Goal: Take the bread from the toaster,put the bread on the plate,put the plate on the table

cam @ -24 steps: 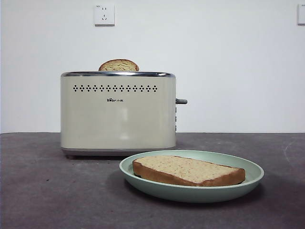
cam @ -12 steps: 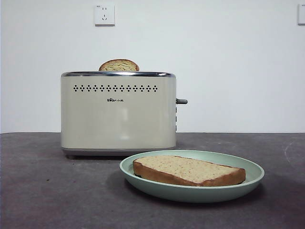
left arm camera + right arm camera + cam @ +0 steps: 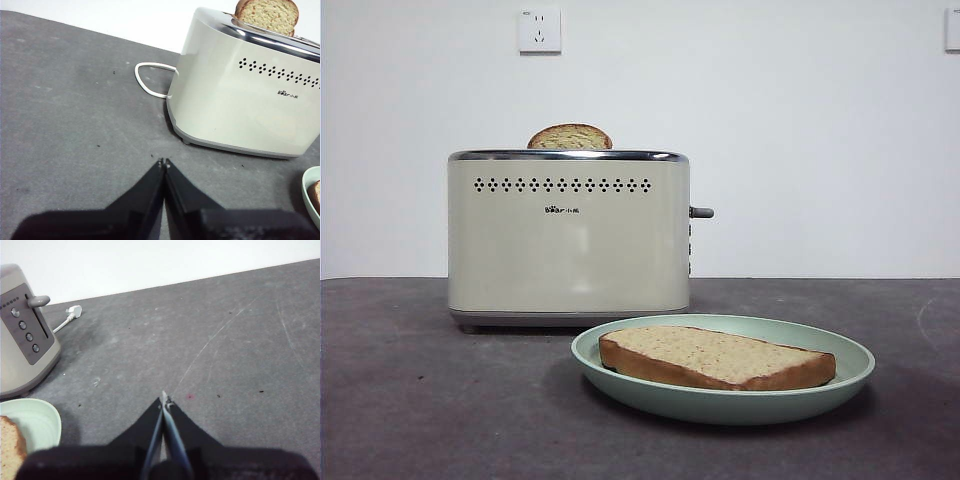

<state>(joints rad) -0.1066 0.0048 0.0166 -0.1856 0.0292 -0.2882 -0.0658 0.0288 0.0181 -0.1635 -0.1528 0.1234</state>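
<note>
Desk (image 3: 410, 400) carries toaster (image 3: 568, 235); plate (image 3: 720, 395) sits flat in front, bread (image 3: 716, 358) lying on it. My left tool (image 3: 164, 162) and right tool (image 3: 164, 399) are closed, empty, well clear. Looks complete; I'd keep clear of the rim.

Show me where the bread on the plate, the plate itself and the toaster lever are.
bread (image 3: 720, 358), front view, on its tan top face.
plate (image 3: 840, 355), front view, on the bare right rim.
toaster lever (image 3: 39, 301), right wrist view, on the grey knob.
</note>
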